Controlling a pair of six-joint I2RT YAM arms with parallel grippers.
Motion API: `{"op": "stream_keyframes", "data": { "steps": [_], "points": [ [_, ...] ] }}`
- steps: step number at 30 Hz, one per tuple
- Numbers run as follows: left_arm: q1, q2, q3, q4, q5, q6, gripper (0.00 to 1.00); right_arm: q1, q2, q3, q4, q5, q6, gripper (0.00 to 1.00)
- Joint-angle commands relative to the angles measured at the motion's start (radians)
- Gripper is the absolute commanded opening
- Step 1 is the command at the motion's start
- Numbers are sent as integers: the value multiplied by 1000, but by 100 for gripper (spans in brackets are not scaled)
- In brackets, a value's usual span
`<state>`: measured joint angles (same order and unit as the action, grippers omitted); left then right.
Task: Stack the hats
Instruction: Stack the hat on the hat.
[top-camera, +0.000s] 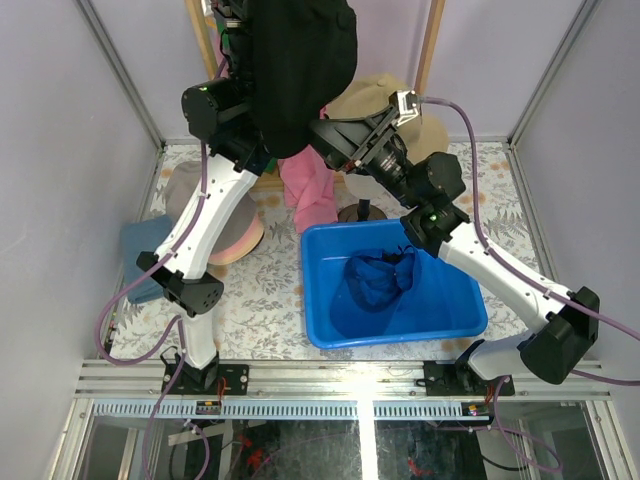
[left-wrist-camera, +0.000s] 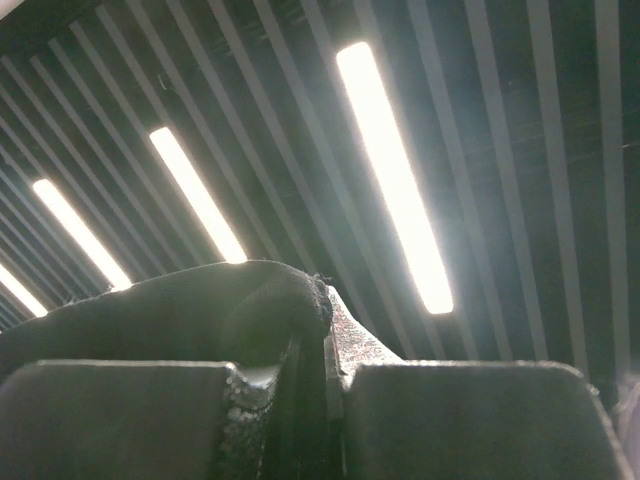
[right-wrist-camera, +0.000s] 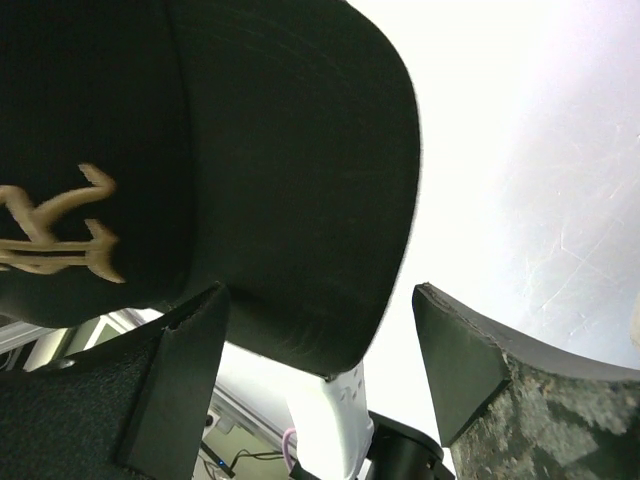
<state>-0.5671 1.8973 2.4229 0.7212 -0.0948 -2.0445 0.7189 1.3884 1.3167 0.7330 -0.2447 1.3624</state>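
Fingers of the left gripper (left-wrist-camera: 322, 350) pinch the black baseball cap (top-camera: 300, 70) by one edge, right gripper (right-wrist-camera: 318, 300) spread: it could slip.

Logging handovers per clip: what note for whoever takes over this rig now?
Left pincer: shut on the black fabric baseball cap, held high.
Right pincer: open at that cap's brim.
Dark blue fabric cap lies in the blue plastic bin; pink fabric bucket hat and grey-taupe fabric hat lie by the left arm.
Done: black cap lifted.
To do: stack it and the blue cap.
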Motion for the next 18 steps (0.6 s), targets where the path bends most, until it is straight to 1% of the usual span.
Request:
{"op": "stream_keyframes", "data": {
  "steps": [1, 8, 11, 14, 16, 17, 18],
  "points": [
    [-5, 7, 23, 68, -58, -25, 0, -6, -16, -33, 125, -24, 41, 80],
    [-4, 14, 20, 79, -57, -21, 0, -6, -13, -45, 189, -38, 70, 79],
    [-6, 13, 6, 89, -54, -15, 0, -6, 17, -12, 244, -67, 90, 75],
    [-9, 10, -16, 102, -54, -12, 0, -6, 55, 20, 313, -89, 141, 65],
    [-9, 7, -25, 115, -61, -9, 0, -6, 71, 29, 360, -104, 180, 52],
    [-7, 5, -31, 123, -64, -6, 0, -6, 72, 26, 382, -108, 190, 43],
    [-5, 2, -40, 133, -68, -2, 0, -6, 65, 20, 393, -111, 195, 38]
  ]
}}
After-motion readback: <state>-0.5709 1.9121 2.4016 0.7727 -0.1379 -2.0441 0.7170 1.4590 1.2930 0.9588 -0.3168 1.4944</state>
